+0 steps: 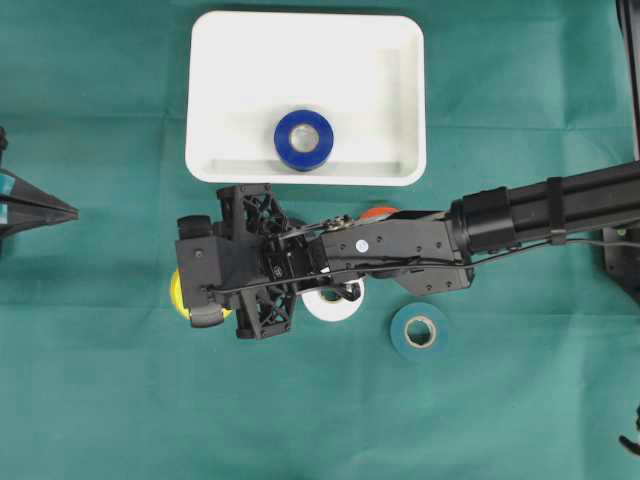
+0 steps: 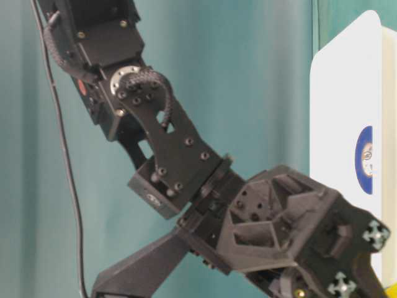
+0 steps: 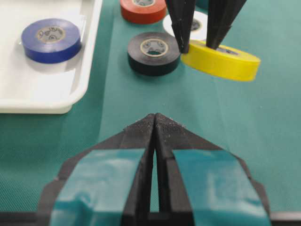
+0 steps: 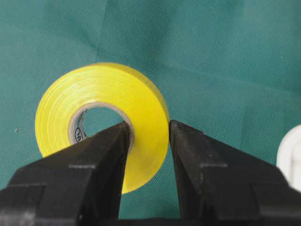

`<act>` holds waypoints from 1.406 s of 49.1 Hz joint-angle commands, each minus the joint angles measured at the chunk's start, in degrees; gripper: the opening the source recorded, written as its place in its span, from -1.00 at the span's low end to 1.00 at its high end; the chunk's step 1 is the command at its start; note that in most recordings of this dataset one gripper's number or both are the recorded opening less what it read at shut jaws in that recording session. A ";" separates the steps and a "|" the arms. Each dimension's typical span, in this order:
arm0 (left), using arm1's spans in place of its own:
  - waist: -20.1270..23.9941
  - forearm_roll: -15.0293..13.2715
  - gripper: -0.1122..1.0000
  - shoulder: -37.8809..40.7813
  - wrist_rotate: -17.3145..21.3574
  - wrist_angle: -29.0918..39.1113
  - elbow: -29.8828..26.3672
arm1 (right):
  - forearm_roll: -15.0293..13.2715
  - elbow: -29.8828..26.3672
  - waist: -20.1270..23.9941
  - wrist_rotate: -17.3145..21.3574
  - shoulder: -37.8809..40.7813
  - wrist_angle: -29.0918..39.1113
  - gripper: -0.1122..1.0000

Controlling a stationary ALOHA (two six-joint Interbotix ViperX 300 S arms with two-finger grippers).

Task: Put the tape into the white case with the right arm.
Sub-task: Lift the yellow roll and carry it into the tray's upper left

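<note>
We've got the right gripper (image 4: 148, 136) pinched narrow on the yellow tape (image 4: 101, 117), one finger in its hole, one outside its wall. In the overhead view that roll sits lower left of centre, tilted off the green cloth (image 1: 100, 400). The white case (image 1: 230, 50), top centre, holds a blue roll (image 1: 303, 139). The left gripper (image 3: 155, 123) is closed, empty. Bare cloth lies left of the case.

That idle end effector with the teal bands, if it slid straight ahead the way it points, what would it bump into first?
Probably the black tape roll, which lies nearly dead ahead of the left end effector in its wrist view. The yellow roll, pinched by the right end effector, sits just to the right. Depth is hard to judge.
</note>
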 commanded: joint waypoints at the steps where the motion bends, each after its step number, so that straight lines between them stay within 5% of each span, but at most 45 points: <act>1: -0.18 0.00 -0.79 0.53 -0.09 -0.26 -0.62 | -0.09 -1.23 -0.79 1.05 -2.72 0.00 -0.78; 12: -0.18 0.00 -0.79 0.44 -0.09 -0.26 -0.62 | -0.18 -1.32 -5.27 5.01 -4.04 0.18 -0.78; 38: -0.18 0.00 -0.79 0.53 -0.26 -0.26 -0.53 | -1.32 -1.05 -19.42 4.75 -4.48 0.18 -0.78; 56: -0.18 0.00 -0.79 0.53 -0.26 -0.26 -0.53 | -7.12 0.44 -20.92 5.01 -4.48 0.97 -0.78; 69: -0.18 0.00 -0.79 0.53 -0.26 -0.26 -0.53 | -7.29 2.11 -22.85 5.27 -4.48 1.67 -0.78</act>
